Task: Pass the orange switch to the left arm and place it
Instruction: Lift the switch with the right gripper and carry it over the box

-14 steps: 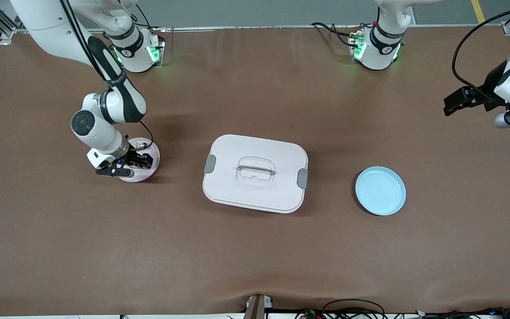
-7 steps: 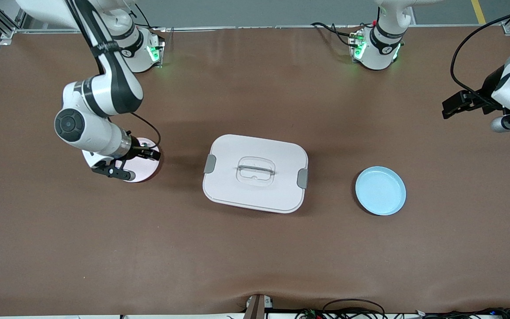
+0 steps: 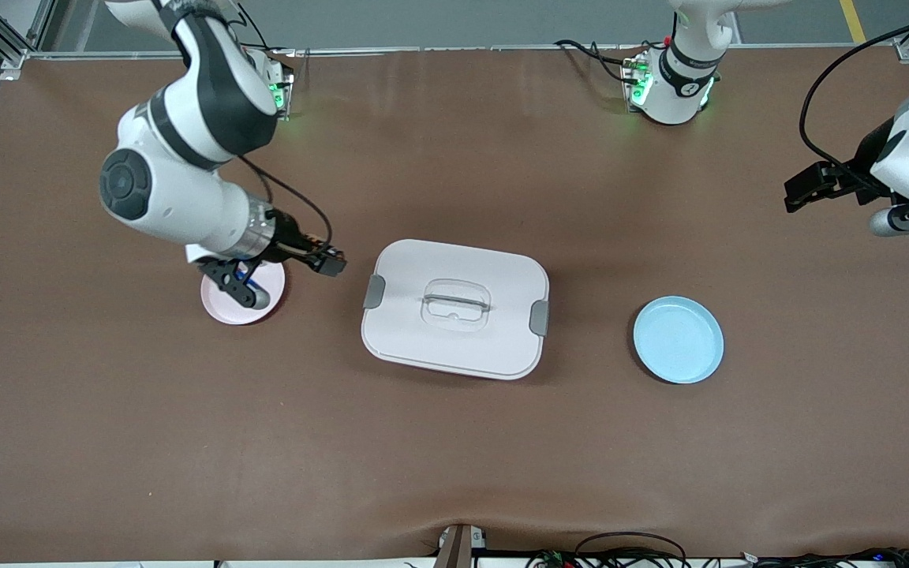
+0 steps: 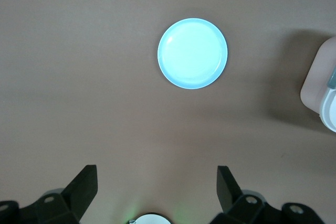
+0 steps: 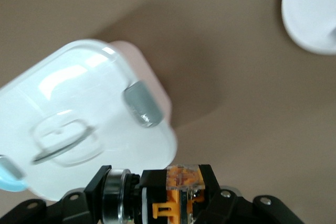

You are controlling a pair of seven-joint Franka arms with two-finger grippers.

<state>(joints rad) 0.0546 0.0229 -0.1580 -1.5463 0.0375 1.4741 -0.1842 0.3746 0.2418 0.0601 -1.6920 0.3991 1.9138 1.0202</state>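
Landmark: the box [image 3: 454, 308] sits mid-worktop [image 3: 454, 457], lid on, grey clasps at both short ends.

Right gripper [image 3: 327, 261]: up in the air over bare worktop between the pink plate [image 3: 227, 306] and the box, just beside the box's clasp at the right arm's end. Its jaws are clamped on the switch.

Switch [image 5: 181, 192]: held in the right gripper; the right wrist view shows its orange and black body pinched between the pads, with the box lid below it. In the front view it is too small to make out.

Change, right arm: a second ago the gripper was down on the pink plate; half a second ago it had lifted just above it; now it is off the plate and has swung toward the box. The wrist has risen and the plate, mostly covered before, shows more of its rim.

Pink plate: beside the box toward the right arm's end, partly under the right wrist.

Left gripper [image 3: 803, 189]: jaws spread wide with nothing between them, high over the worktop at the left arm's end, well apart from the box.

Change, left arm: it has barely drifted over the last second.

Blue plate [image 3: 678, 339]: on the worktop beside the box toward the left arm's end, unmoved.

Box: same spot in all three front frames.
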